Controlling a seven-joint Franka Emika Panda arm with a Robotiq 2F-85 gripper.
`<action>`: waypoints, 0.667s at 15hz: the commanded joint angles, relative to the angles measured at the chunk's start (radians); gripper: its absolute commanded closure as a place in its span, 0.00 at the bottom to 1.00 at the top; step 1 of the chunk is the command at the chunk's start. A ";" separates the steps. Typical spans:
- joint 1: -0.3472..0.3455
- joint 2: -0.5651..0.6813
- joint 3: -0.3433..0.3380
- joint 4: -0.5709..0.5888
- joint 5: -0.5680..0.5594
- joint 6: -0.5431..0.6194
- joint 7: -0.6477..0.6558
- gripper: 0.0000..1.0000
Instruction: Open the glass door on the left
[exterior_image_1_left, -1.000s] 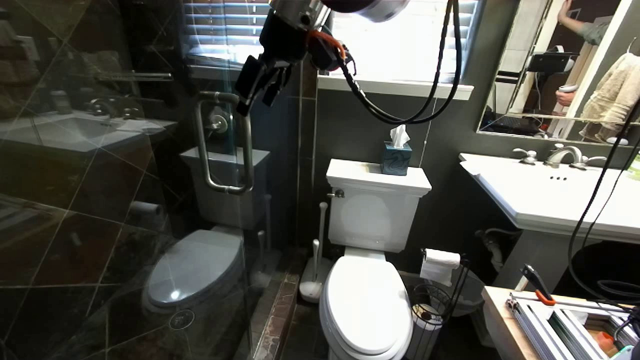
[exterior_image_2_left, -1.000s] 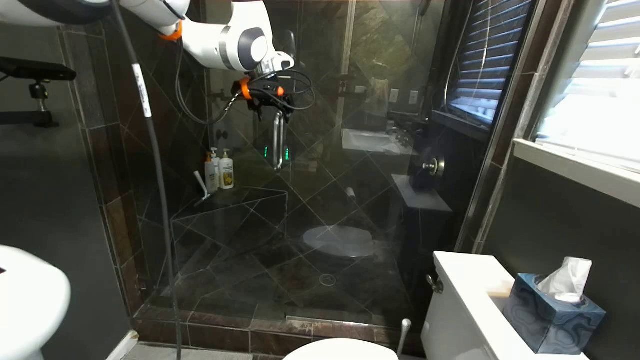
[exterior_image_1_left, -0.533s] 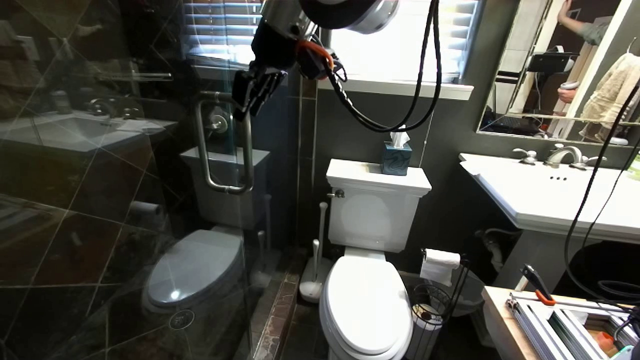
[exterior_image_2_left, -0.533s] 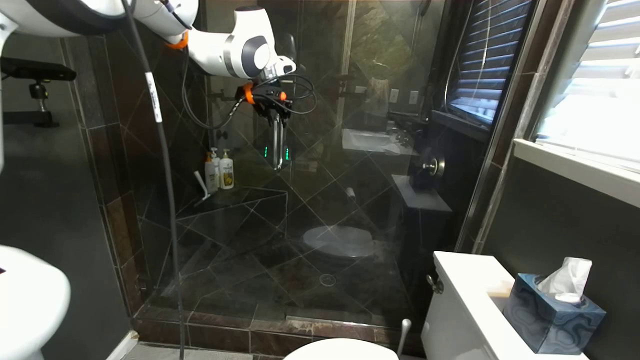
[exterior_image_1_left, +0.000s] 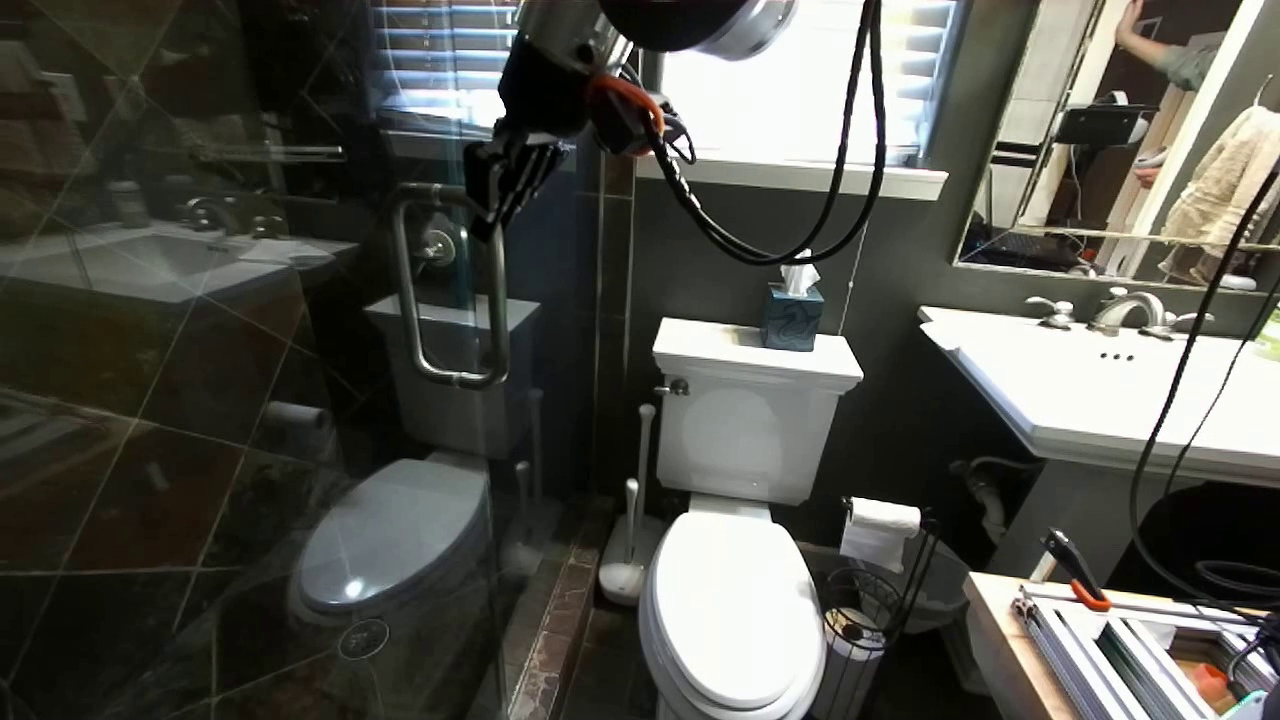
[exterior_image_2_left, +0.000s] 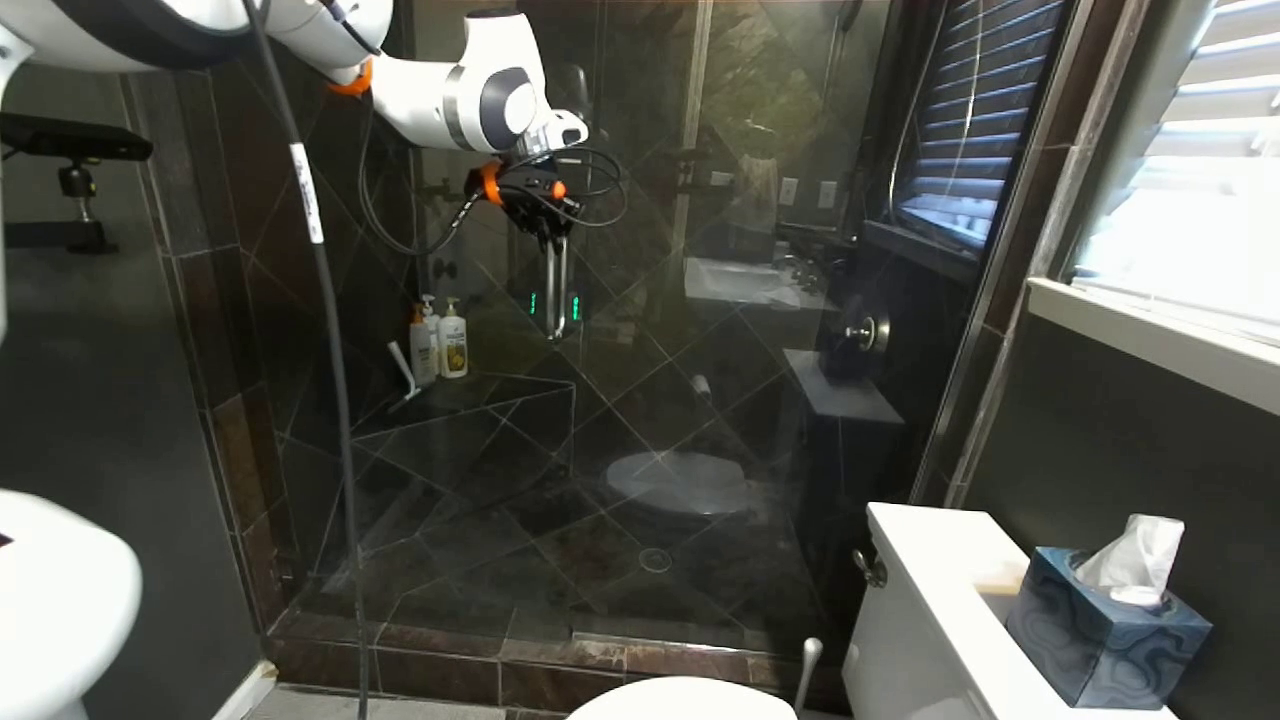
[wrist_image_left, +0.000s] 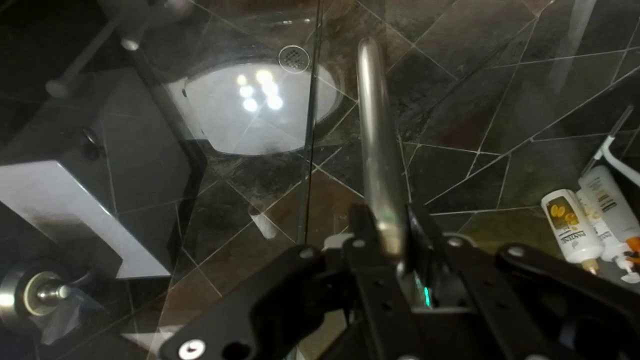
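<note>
The clear glass door (exterior_image_1_left: 300, 400) carries a chrome loop handle (exterior_image_1_left: 499, 310) and shows reflections of the toilet and sink. In both exterior views my gripper (exterior_image_1_left: 486, 215) is at the upper part of that handle, coming from above. Seen in the wrist view, the handle's bar (wrist_image_left: 376, 130) runs straight between the fingers of the gripper (wrist_image_left: 387, 212), which are shut around it. The door's edge (wrist_image_left: 309, 150) lies left of the bar there. In an exterior view the handle (exterior_image_2_left: 556, 290) hangs below the gripper, its top covered by the fingers.
A toilet (exterior_image_1_left: 735, 600) with a tissue box (exterior_image_1_left: 793, 317) on its tank stands beside the shower, near a white sink (exterior_image_1_left: 1130, 390). Behind the glass are several bottles (exterior_image_2_left: 452, 340). A loose cable (exterior_image_2_left: 325, 300) hangs from the arm. A window (exterior_image_1_left: 800, 90) is behind the gripper.
My gripper has come down and left onto the handle, and its fingers have closed around the bar. In an exterior view, reflections in the glass have shifted very slightly right.
</note>
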 joint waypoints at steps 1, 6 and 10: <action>0.034 -0.059 -0.025 -0.023 -0.085 -0.118 0.151 0.94; 0.058 -0.134 -0.030 -0.074 -0.161 -0.260 0.340 0.94; 0.062 -0.204 -0.020 -0.134 -0.169 -0.336 0.457 0.94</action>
